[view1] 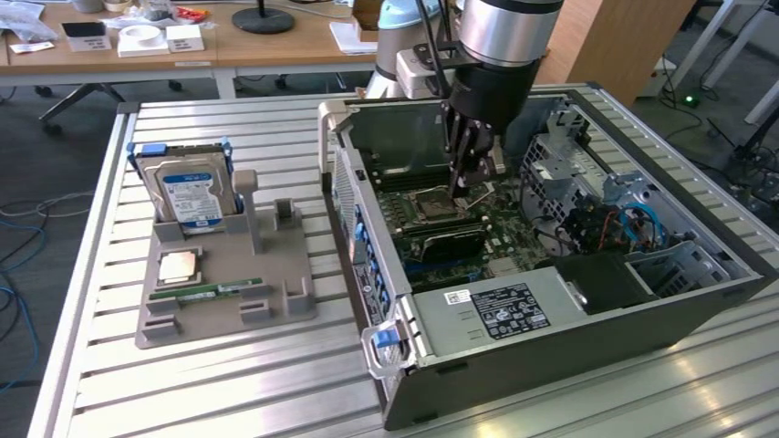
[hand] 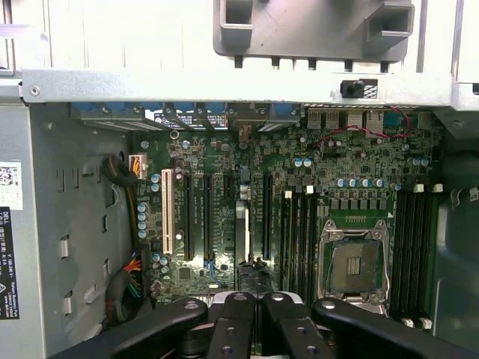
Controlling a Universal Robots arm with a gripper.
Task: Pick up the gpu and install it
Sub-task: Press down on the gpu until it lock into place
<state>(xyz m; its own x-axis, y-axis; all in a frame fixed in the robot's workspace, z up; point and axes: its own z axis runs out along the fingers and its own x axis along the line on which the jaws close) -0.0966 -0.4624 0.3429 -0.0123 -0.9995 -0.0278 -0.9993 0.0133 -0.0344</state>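
Pincer [view1: 469,182] closed on gpu [hand: 241,247], upright over motherboard [hand: 299,194] slots

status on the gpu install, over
Fingers shut, low inside the case. Gpu edge-on beneath them, grip unclear. Nothing seen blocking.

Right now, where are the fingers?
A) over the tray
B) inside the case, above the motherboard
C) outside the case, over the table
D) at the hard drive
B: the fingers reach down inside the open case, just above the motherboard.
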